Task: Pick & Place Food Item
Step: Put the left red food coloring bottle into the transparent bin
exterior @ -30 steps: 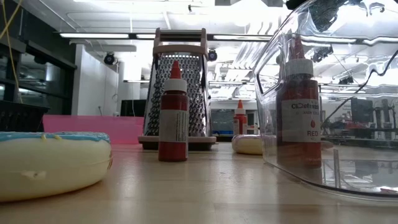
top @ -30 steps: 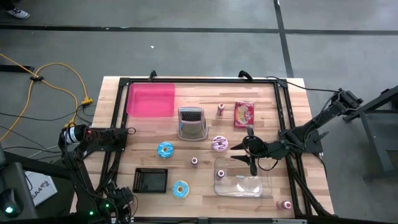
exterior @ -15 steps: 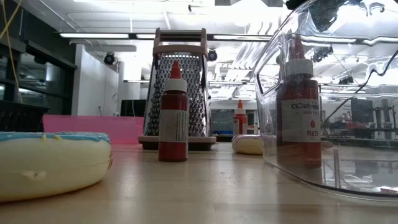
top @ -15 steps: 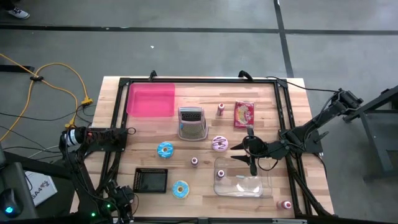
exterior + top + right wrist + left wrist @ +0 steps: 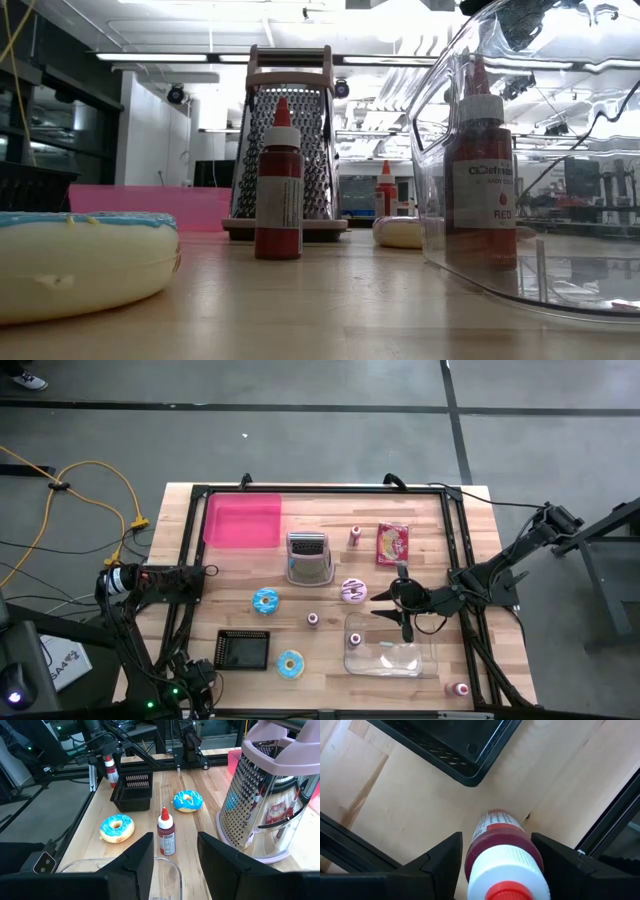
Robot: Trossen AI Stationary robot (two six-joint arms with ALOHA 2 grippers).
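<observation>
Nothing is moving between the earlier pictures and this moment: both arms and every object are sitting where they were. From above, the right gripper is hovering just over the far rim of the clear plastic container near the worktop's front edge, its fingers partly apart and holding nothing, with the pink-frosted donut just beside it; the left gripper is waiting at the worktop's left edge. Two blue-frosted donuts are lying nearer the middle and front, a pink tray is sitting at the far-left corner, and a black basket is sitting by the front edge. No food item is in the container, so the task is looking barely begun (the pick and the place both seem to be left). At table height, a blue donut is looming large and matte with a smooth pale rim, a red squeeze bottle is standing upright before the perforated metal grater, and the container's glossy curved wall is showing a second bottle through it. From the left wrist, the fingers are standing wide on either side of a white-capped red bottle, seemingly without clamping it, near the ribbed black basket. From the right wrist, the grater is shining, and a red bottle is standing between the two blue donuts.
</observation>
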